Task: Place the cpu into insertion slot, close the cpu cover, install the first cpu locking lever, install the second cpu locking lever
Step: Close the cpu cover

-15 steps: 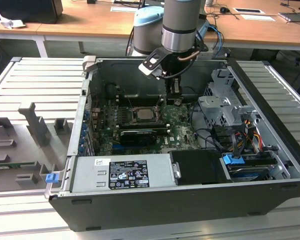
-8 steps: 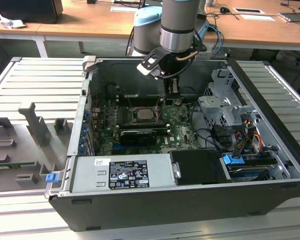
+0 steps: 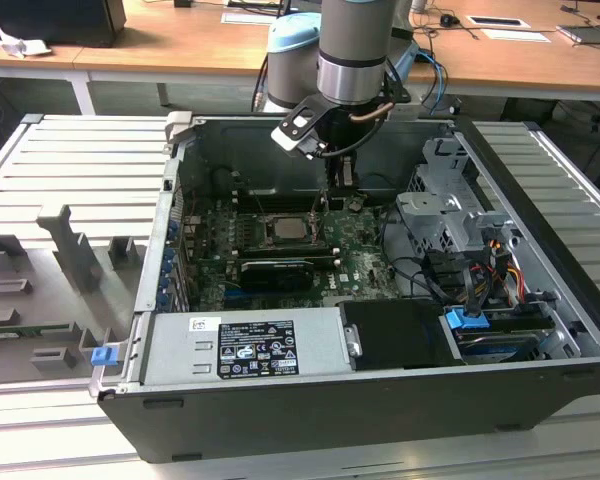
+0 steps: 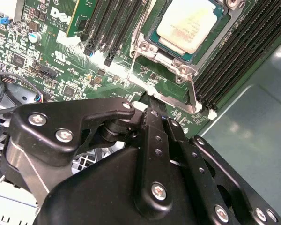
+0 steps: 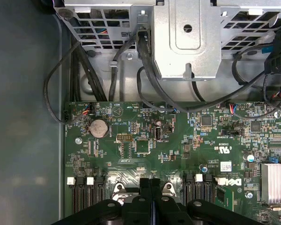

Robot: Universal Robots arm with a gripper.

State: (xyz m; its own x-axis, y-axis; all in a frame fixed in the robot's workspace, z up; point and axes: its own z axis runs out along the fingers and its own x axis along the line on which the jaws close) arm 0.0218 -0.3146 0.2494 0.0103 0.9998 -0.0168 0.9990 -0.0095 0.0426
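The cpu (image 4: 189,23), a silvery square chip, lies in the socket (image 3: 285,228) on the green motherboard. The cpu cover (image 4: 186,68), a thin metal frame, lies flat around it. A silvery locking lever (image 4: 193,93) runs along the socket's side and ends near the memory slots. My gripper (image 4: 153,105) hangs just above the board at the socket's edge, close to that lever. Its two black fingers (image 5: 145,185) are pressed together with nothing between them. In the exterior view the gripper (image 3: 332,185) reaches down into the case just to the right of the socket.
The open computer case (image 3: 540,300) surrounds the work, with a metal drive cage (image 5: 187,42) and black cables (image 5: 145,70) beside the board. Memory slots (image 4: 234,61) flank the socket. A heatsink (image 5: 276,183) and a power supply (image 3: 250,345) stand nearby.
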